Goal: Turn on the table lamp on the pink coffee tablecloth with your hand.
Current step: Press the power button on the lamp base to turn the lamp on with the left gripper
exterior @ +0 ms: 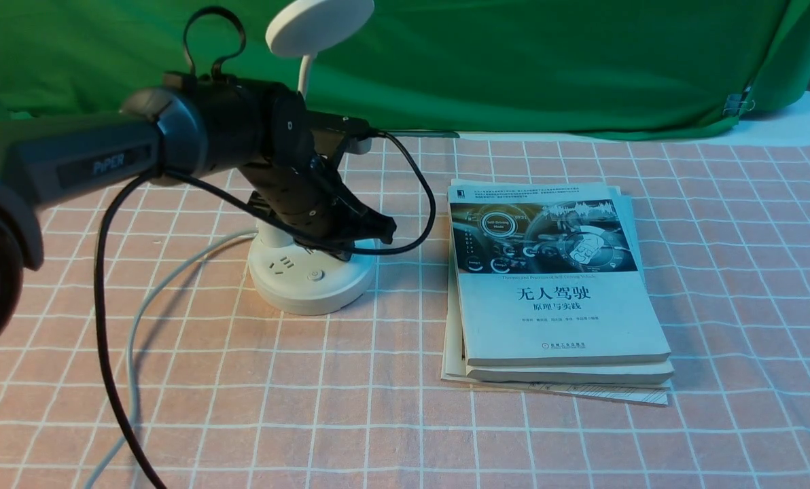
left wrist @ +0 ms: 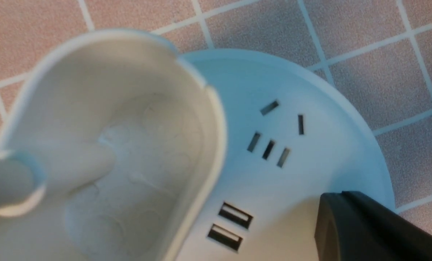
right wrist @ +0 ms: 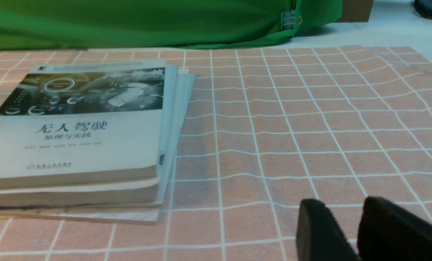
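Observation:
The white table lamp stands on the pink coffee tablecloth (exterior: 582,435), left of centre. Its round puck base (exterior: 310,282) carries sockets and a round button (exterior: 316,275). The thin neck rises to the disc head (exterior: 318,24), which shows no glow. My left gripper (exterior: 380,234), the hand, reaches down over the right rear of the base, its black fingers (left wrist: 361,224) together and holding nothing. The left wrist view shows the oval cup holder (left wrist: 121,145), the socket slots (left wrist: 270,148) and two USB ports (left wrist: 230,224) beside the tip. I cannot tell whether the tip touches the base. My right gripper (right wrist: 346,208) hovers low over bare cloth, slightly open.
A stack of books (exterior: 554,285) lies right of the lamp. The lamp's white cord (exterior: 140,326) and my arm's black cable (exterior: 102,319) trail over the cloth to the front left. A green backdrop cloth (exterior: 548,61) hangs along the far edge.

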### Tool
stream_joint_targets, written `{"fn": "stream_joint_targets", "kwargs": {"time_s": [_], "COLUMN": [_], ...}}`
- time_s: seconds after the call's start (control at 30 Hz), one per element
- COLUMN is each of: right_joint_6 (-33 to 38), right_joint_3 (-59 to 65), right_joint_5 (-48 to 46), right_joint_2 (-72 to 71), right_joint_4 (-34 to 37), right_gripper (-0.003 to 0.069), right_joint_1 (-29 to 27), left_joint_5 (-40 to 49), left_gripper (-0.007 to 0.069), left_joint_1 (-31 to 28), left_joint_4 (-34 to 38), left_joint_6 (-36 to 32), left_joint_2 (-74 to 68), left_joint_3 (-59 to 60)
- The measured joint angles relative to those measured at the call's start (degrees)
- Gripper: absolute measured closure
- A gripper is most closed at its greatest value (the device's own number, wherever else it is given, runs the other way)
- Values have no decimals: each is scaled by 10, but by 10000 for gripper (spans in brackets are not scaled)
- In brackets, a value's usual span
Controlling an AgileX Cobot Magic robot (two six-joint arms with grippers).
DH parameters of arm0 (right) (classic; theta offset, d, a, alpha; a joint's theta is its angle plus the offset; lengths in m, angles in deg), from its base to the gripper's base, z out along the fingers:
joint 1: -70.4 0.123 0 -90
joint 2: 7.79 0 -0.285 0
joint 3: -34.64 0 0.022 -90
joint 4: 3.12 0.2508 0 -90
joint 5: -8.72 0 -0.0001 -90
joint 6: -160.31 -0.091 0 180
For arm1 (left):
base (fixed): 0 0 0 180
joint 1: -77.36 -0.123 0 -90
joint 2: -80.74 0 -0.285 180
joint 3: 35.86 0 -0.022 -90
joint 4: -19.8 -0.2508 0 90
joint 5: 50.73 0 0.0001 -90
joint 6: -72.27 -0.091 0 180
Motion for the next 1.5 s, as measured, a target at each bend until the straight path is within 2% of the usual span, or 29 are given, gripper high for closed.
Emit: {"fn": "stream_joint_targets", "kwargs": {"time_s": [0.6, 0.77, 0.93, 1.17, 1.5], "right_joint_6": [0, 0, 0, 0, 0], "right_joint_3": [0, 0, 0, 0, 0], "right_joint_5": [0, 0, 0, 0, 0], "right_joint_2": [0, 0, 0, 0, 0], "right_joint_4": [0, 0, 0, 0, 0], "right_gripper": [421, 421, 421, 421, 421], "right_joint_1": [0, 0, 0, 0, 0], "left_joint_5": [25, 70, 23, -59, -72], "left_gripper": [629, 629, 629, 629, 629], "left_joint_1": [17, 18, 18, 18, 18], "left_joint_4": [-49, -39, -37, -26, -30], "left_joint_6": [36, 48, 56, 57, 58], "left_joint_2": [-6, 39, 74, 52, 26], "left_joint_3": [-15, 14, 34, 41, 41]}}
